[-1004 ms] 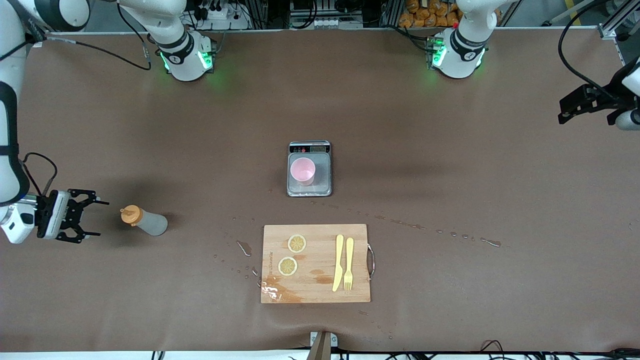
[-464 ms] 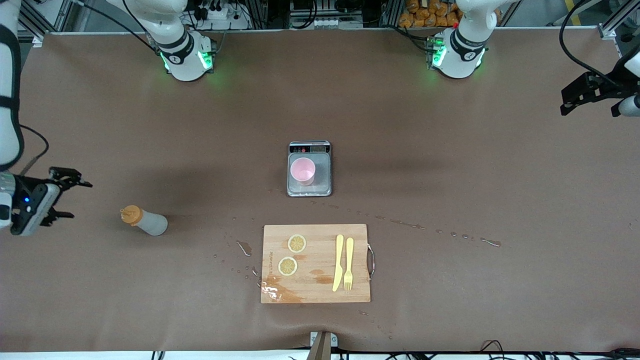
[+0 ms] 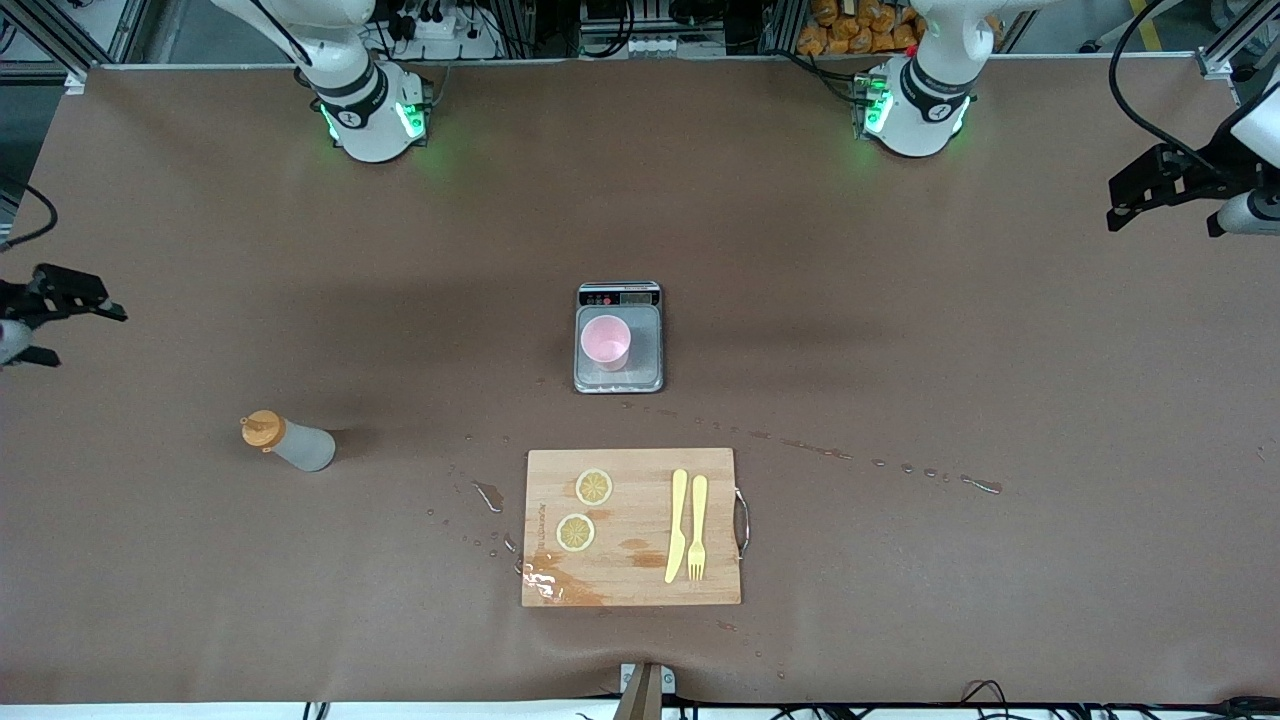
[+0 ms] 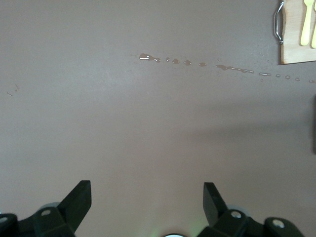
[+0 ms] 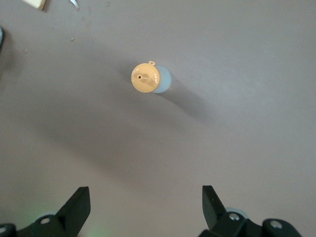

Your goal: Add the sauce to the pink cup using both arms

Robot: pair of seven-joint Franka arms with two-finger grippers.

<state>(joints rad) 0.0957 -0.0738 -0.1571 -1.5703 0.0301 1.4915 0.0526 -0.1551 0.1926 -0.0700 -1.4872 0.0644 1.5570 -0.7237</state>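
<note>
Orange-capped and translucent, the sauce (image 5: 150, 79) stands upright on the brown table (image 3: 900, 350); the right wrist view looks straight down on its round cap, which the front view shows at a slant. It sits below the right gripper (image 5: 143, 202), whose fingers are spread wide with nothing between them. The left gripper (image 4: 147, 197), also spread and bare, hangs well away from a trail of shiny droplets (image 4: 173, 60). Well apart from both grippers, the smooth pink cup (image 3: 605, 342) stands on a metal scale (image 3: 645, 350), visible in the front view alone.

One sauce (image 3: 288, 441), one pink cup (image 3: 606, 342), two lemon slices (image 3: 594, 487), one scale (image 3: 648, 345).
</note>
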